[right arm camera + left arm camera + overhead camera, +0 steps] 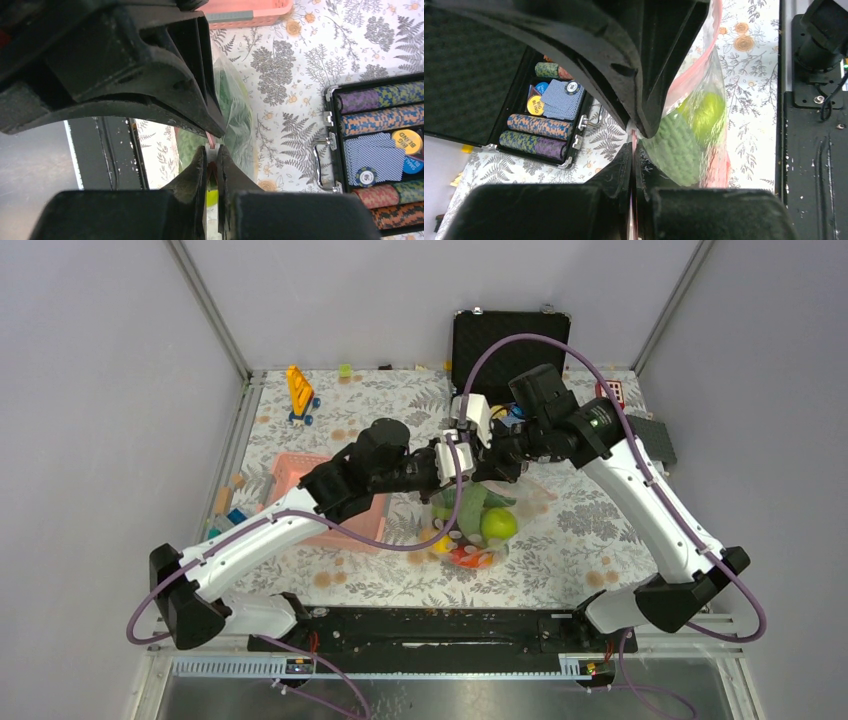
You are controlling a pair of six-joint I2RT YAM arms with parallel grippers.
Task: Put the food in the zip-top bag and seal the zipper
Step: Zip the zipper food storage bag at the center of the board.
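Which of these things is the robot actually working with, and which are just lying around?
In use: bag, food inside it, zipper, left gripper and right gripper both pinching it.
Lying about: basket, poker-chip case, yellow toy.

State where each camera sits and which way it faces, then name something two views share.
Top external: above and behind the robot, looking down on the table; left arm and right arm show.
Left wrist: on the left arm, facing along the left gripper, shut on the zip-top bag.
Right wrist: likewise, the right gripper pinching that bag.
Shared: both wrist views show the black case.
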